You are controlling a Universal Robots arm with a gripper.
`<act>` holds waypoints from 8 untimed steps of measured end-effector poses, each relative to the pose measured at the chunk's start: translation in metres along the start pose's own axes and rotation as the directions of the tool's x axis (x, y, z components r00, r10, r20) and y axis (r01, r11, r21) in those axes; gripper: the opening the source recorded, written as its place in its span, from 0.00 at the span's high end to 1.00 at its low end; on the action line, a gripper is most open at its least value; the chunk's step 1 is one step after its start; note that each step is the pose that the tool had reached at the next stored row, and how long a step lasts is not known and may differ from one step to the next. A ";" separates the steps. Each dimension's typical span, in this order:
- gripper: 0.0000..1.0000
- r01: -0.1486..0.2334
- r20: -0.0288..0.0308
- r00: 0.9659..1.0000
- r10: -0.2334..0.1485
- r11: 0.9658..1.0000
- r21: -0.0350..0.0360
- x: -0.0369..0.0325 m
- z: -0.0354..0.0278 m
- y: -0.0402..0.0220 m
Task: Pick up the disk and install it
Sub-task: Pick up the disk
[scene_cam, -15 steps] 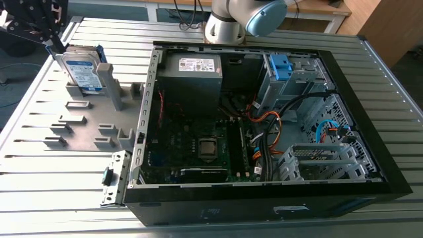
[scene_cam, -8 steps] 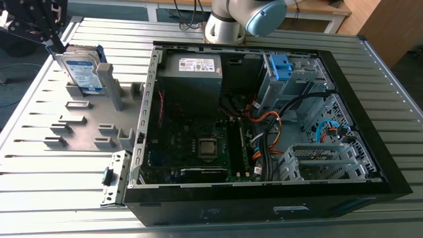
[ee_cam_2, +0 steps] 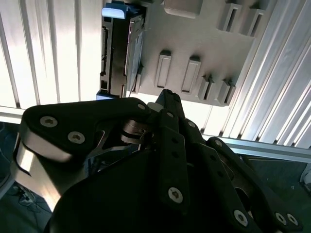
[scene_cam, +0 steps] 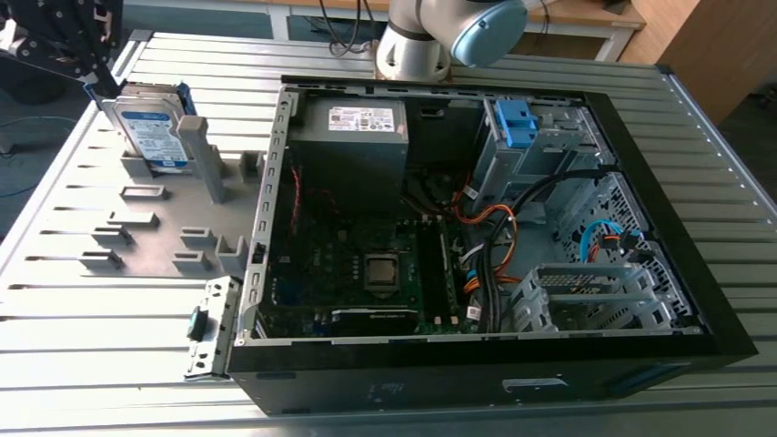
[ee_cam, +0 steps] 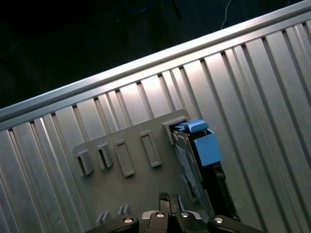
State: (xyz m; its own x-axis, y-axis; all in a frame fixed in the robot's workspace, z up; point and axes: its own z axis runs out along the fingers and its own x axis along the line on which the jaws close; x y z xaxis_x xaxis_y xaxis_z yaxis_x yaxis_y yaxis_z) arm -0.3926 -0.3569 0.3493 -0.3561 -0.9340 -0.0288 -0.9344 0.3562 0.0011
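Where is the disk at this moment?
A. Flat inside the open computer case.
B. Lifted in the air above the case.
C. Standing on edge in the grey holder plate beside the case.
C: the disk stands upright in the grey holder plate, outside the computer case.

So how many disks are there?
1. The disk stands on edge in the grey holder, beside the open computer case. More may hide inside it.

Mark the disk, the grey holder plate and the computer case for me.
disk (scene_cam: 156, 137), exterior view, on its printed label.
grey holder plate (scene_cam: 170, 205), exterior view, bare flat part.
computer case (scene_cam: 486, 364), exterior view, near black wall.
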 end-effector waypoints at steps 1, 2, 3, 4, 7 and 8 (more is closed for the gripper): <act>0.89 0.003 0.000 1.000 -0.003 1.000 0.000 0.0000 0.0000 0.0000; 0.89 0.007 0.000 1.000 -0.007 1.000 0.000 0.0000 0.0000 0.0000; 0.89 0.011 0.000 1.000 -0.011 1.000 0.000 0.0000 0.0000 0.0000; 0.89 0.014 0.000 1.000 -0.014 1.000 0.000 0.0000 0.0000 0.0000; 0.89 0.025 0.000 1.000 -0.025 1.000 -0.001 0.0000 0.0000 0.0000; 0.89 0.028 0.000 1.000 -0.028 1.000 -0.001 0.0000 0.0000 0.0000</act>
State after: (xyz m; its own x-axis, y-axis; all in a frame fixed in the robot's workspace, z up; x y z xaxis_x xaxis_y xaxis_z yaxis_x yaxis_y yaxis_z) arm -0.3926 -0.3569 0.3493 -0.3296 -0.9437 -0.0288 -0.9441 0.3297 0.0012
